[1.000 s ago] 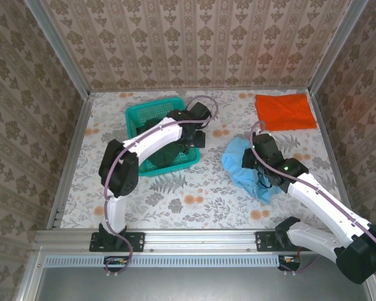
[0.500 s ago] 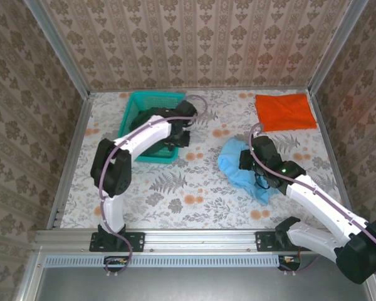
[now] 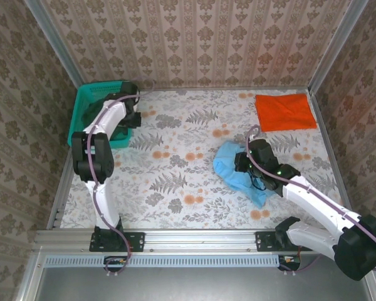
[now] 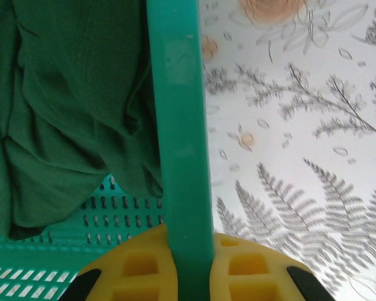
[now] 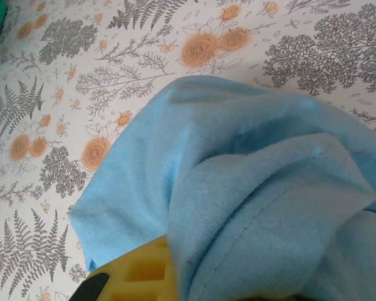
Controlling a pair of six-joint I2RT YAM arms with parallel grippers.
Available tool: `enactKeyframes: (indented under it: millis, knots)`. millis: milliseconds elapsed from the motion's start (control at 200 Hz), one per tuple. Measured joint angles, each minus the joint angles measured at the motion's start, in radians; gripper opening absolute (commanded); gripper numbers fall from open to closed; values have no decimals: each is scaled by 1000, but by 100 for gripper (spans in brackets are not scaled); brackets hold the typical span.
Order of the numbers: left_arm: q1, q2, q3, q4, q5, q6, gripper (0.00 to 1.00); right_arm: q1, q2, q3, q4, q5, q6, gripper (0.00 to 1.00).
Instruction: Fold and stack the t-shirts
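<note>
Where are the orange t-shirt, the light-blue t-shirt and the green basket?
orange t-shirt point(image 3: 286, 111), top external view, centre of the flat cloth.
light-blue t-shirt point(image 3: 225, 168), top external view, bunched left part.
green basket point(image 4: 175, 125), left wrist view, on its rim.

- Surface point(image 3: 175, 169): off-white, printed with grey ferns and trees and orange flowers.
- Light-blue t-shirt point(image 3: 232, 169): plain pale blue with matching stitching, right of the surface's centre.
- Orange t-shirt point(image 3: 285, 111): plain bright orange, far right corner.
- Basket point(image 3: 88, 97): teal-green, far left corner.
- Cloth point(image 4: 62, 94) in the basket: plain dark green.
- Left fingers point(image 4: 135, 269) and right fingers point(image 5: 144, 276): yellow.
- Left arm point(image 3: 109, 116) and right arm point(image 3: 313, 197): white with black joints.
- Walls point(image 3: 194, 44): beige with a brown damask pattern.
</note>
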Motion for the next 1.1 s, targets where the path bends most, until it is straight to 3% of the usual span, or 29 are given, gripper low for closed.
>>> enactKeyframes:
  millis: [220,620,820,885,1100]
  knots:
    - [39,55,80,-6,-19,109,0,0,-21,-28,36,-3,-1,0]
    - [118,55,77,4,-42,166,1,0,-31,-35,58,-3,-4,0]
    - [117,68,95,-10,-78,169,23,0,-31,-35,61,-3,-5,0]
    - [118,82,108,-12,-109,170,39,0,-31,-35,61,-3,-5,0]
    - [113,97,139,-43,-143,160,73,0,-31,-33,58,-3,-7,0]
